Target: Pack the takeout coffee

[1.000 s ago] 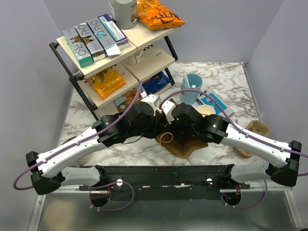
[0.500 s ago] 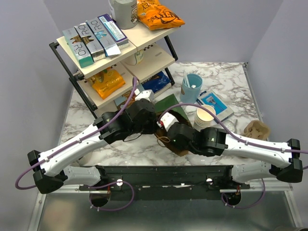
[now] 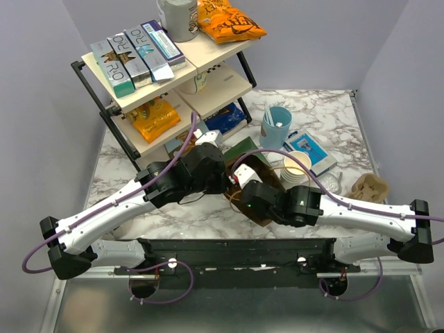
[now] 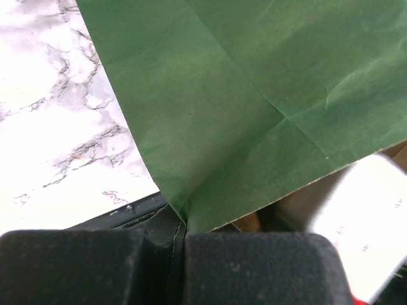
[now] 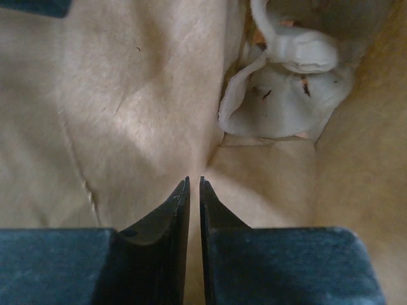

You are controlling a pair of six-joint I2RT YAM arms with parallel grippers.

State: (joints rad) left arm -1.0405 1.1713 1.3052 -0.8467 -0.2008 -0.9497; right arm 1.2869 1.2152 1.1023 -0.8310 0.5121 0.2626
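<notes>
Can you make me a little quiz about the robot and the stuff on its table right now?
1. True or false: the left tool is shut on the edge of the green paper bag.
2. Where does the light blue cup stand?
A. on the top shelf
B. on the marble table, to the right of the shelf rack
C. inside the bag
3. Fill in the gap: in the right wrist view, the white crumpled thing lies inside a brown paper ___.

Key: 1 true; 2 B; 3 bag.
</notes>
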